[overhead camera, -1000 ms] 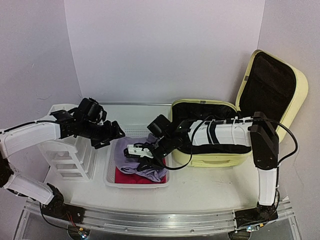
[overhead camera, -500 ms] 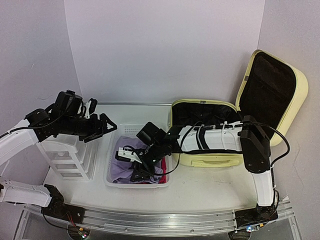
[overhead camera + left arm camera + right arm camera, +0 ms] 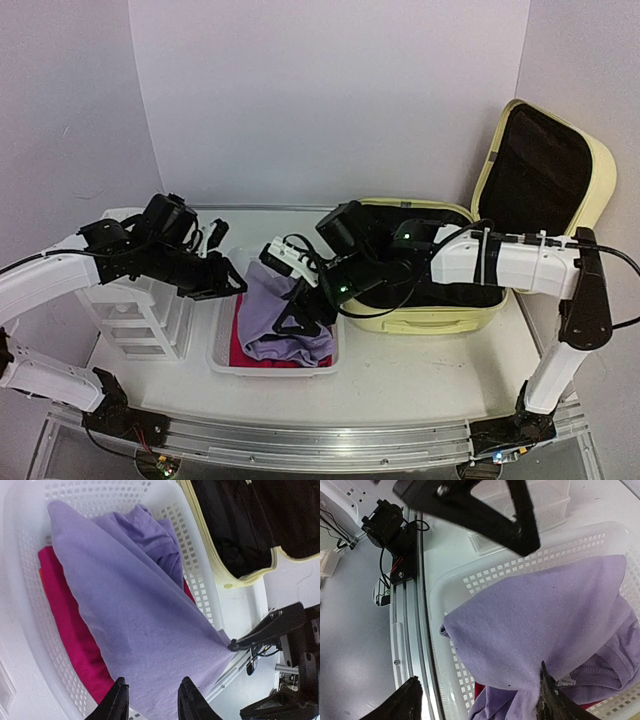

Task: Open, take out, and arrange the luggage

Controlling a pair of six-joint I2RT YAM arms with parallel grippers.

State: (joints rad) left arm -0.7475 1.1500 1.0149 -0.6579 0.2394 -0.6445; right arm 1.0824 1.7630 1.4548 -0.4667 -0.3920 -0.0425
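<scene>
**Purple cloth let go over the basket, left side closing in**

Right fingers [image 3: 479, 695]: shut a second ago, now spread wide, with the purple cloth [image 3: 262, 300] merely draped over one fingertip [image 3: 547, 695] rather than pinched. Left fingers [image 3: 152, 700]: wide a second ago, now narrowed to a moderate gap at the 9 o'clock rim of the white mesh basket [image 3: 272, 370], astride the cloth's edge. Cannot tell whether pinching yet. Cloth now pulled up into a tent above the pink cloth [image 3: 238, 345] instead of lying bunched low.

Luggage [image 3: 430, 322] unmoved on the surface at 3 o'clock of the basket, lid propped up toward 1 o'clock, black lining exposed. Drawer organizer [image 3: 140, 310] at 9 o'clock, untouched.

Probably a hand-over or a spreading move: opening done, this garment out, arranging in hand. Worth watching for a snag on the right fingertip when backing away.
</scene>
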